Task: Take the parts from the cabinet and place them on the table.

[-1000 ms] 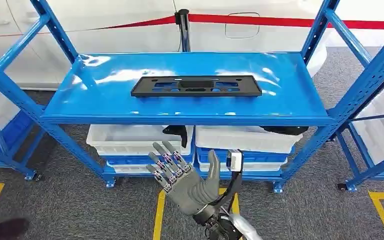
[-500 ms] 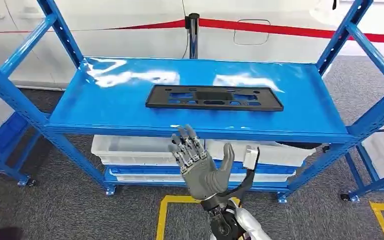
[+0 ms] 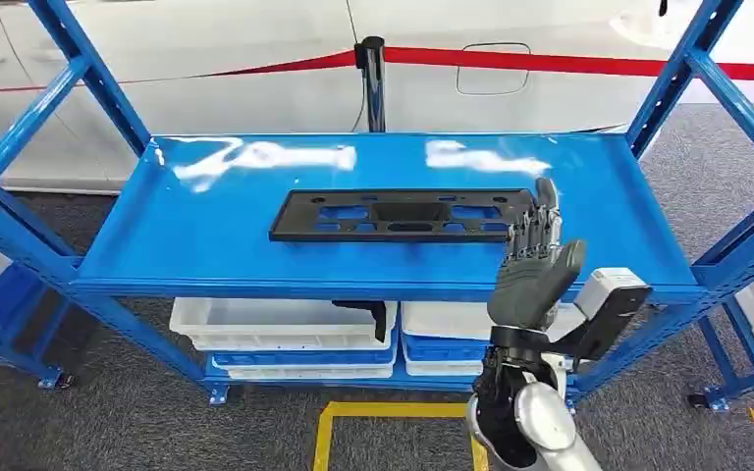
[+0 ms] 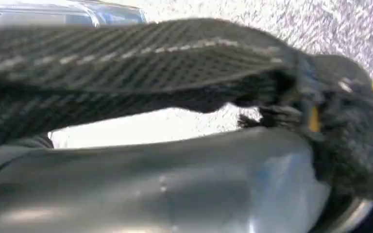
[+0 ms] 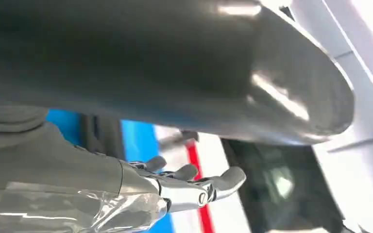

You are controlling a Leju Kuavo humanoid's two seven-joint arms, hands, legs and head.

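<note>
A long flat black plastic part (image 3: pixel 398 215) with several cut-outs lies on the top shelf of the blue rack (image 3: pixel 206 250), near its middle. My right hand (image 3: pixel 535 267) is raised in front of the shelf at the part's right end. Its fingers (image 3: pixel 540 218) are straight and apart, overlapping that end in the head view; whether they touch it I cannot tell. In the right wrist view the same fingers (image 5: pixel 194 183) are spread with nothing in them. The left wrist view is blurred, with a grey rounded surface (image 4: pixel 165 184) close up.
Blue uprights (image 3: pixel 692 74) frame the shelf on both sides. White bins (image 3: pixel 275 329) sit on the lower level, a dark part in one. A black post (image 3: pixel 373 83) with a red rope and a white car stand behind. Yellow lines (image 3: pixel 393 412) mark the grey floor.
The camera has shifted a little. My right hand has risen from below the shelf's front edge and moved right, up to the right end of the black part.
</note>
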